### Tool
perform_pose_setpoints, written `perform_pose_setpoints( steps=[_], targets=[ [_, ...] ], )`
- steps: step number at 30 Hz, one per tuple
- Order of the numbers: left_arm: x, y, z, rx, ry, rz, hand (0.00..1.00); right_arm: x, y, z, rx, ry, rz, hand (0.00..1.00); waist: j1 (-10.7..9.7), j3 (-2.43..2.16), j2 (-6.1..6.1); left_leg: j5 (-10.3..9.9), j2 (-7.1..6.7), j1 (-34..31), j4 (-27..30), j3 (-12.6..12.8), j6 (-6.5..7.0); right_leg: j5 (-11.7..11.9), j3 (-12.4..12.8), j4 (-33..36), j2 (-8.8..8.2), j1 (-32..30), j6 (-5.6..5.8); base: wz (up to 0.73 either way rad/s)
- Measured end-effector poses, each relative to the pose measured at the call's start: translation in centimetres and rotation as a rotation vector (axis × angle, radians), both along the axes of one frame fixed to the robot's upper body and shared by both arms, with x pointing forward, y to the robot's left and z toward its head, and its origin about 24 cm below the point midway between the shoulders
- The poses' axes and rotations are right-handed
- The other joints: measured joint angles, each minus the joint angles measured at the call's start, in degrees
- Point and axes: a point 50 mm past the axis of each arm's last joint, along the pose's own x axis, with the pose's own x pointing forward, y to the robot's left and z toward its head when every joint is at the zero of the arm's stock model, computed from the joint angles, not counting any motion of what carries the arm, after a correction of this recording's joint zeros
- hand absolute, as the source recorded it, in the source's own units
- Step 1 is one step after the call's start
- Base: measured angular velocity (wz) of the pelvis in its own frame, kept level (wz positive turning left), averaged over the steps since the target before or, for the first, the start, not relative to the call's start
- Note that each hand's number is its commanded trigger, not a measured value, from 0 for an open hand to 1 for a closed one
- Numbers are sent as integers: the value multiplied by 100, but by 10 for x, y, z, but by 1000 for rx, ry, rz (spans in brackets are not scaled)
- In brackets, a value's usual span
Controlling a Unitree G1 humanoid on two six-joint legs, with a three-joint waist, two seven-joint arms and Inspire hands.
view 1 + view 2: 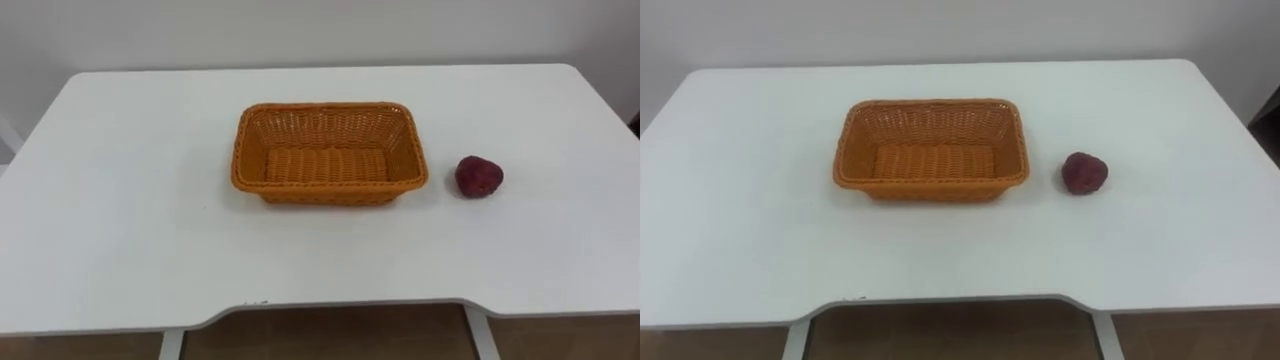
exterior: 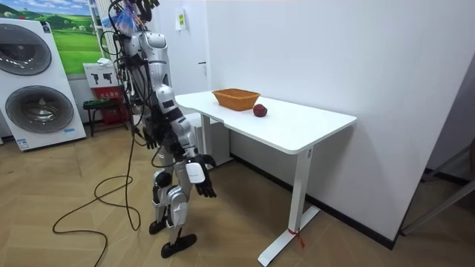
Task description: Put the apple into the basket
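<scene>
A dark red apple (image 1: 479, 176) lies on the white table (image 1: 120, 220), a short way to the right of an orange wicker basket (image 1: 330, 107) that stands empty near the table's middle. In the room view I stand at the table's front edge, a step back from it, with both arms hanging at my sides. My right hand (image 2: 205, 186) hangs low on the side nearer the camera, its fingers relaxed and holding nothing. At hip height on the far side of my body, my left hand (image 2: 151, 138) is also loose and holds nothing. Apple (image 2: 260, 110) and basket (image 2: 236, 98) are well above both hands.
The table stands against a white wall, and its front edge has a shallow cut-out in the middle. A washing machine (image 2: 37, 89) and a small stool (image 2: 100, 107) stand behind me on the wooden floor.
</scene>
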Motion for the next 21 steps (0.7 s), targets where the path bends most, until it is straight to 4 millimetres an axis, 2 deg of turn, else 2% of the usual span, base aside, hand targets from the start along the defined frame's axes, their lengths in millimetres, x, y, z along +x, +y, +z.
perform_pose_setpoints(
  steps=[4, 6, 10, 11, 13, 16, 21],
  targets=[
    [-4, 7, 3, 36, -6, 11, 0, 20, -24, 18, -110, -67, -193, 0, -115, -11, -28, 1, 0, -26, -8, 52, 1, 0, 14, 0, 0, -33, 1, -5],
    [-4, 9, 5, 45, -10, 6, 0, 31, -33, 27, -158, -97, -241, 0, -173, -15, -37, 1, -3, -37, -10, 52, 2, 0, 15, -3, -2, -40, 2, 0],
    [1, 12, 6, 60, -34, 2, 0, 49, -53, 48, -249, -126, -329, 0, -157, -17, -39, 2, -6, -38, -14, 63, 3, -3, 32, 5, -2, -64, 6, 0],
    [2, 13, 7, 65, -36, -8, 0, 57, -59, 59, -296, -153, -343, 0, -178, -15, -37, 2, -6, -60, -11, 64, 3, -5, 60, 7, -1, -84, 7, 0],
    [7, 15, 8, 76, -48, -35, 0, 73, -69, 83, -413, -184, -327, 0, -159, -20, -49, 3, 2, -188, 15, 69, 2, -1, 68, 8, 10, -200, 3, 0],
    [8, 16, 9, 81, -46, -54, 0, 86, -76, 109, -542, -215, -303, 0, -134, -24, -67, 3, 2, -202, 19, 68, 1, 1, 54, 43, 9, -218, 1, -1],
    [13, 19, 10, 101, -40, -124, 0, 113, -82, 164, -948, -208, -123, 0, -19, 18, -131, 4, 0, -227, 17, 57, 2, 1, 61, 87, 6, -285, 2, -3]
  ],
)
